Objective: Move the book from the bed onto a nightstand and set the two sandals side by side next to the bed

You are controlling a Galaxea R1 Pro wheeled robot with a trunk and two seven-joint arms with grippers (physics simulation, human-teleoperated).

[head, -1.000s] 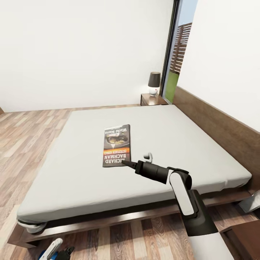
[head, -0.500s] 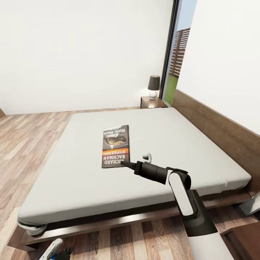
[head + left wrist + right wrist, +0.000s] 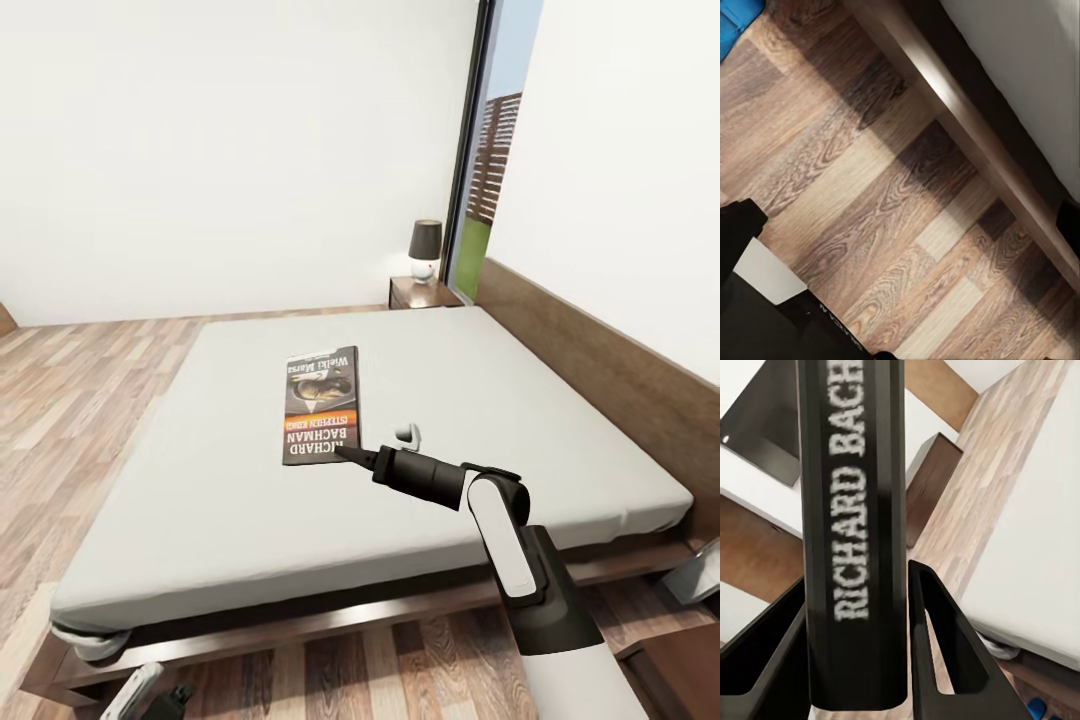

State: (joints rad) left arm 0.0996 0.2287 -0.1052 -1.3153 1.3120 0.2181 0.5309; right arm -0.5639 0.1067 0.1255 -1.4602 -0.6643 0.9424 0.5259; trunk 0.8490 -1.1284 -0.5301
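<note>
The book (image 3: pixel 322 405), dark with an orange band and white lettering, hovers flat over the middle of the white bed (image 3: pixel 480 400). My right gripper (image 3: pixel 347 453) is shut on its near right corner. In the right wrist view the book's dark spine (image 3: pixel 851 510) stands between the two fingers (image 3: pixel 945 652). A blue sandal (image 3: pixel 733 22) shows at the corner of the left wrist view, on the floor by the bed frame (image 3: pixel 967 127). My left gripper (image 3: pixel 900 225) hangs low over the floor, open with only floorboards between its fingers. The far nightstand (image 3: pixel 420 293) stands beside the headboard.
A small lamp (image 3: pixel 426 245) with a dark shade sits on the far nightstand. The wooden headboard (image 3: pixel 600 350) runs along the right wall. A dark wooden piece (image 3: pixel 690 670) and a grey object (image 3: pixel 700 575) stand at the near right. Wooden floor (image 3: pixel 80 370) lies left of the bed.
The whole view has shifted: the bed and nightstand sit slightly lower in the picture. The book and right gripper kept their place in the picture. The left arm sank toward the bottom edge.
</note>
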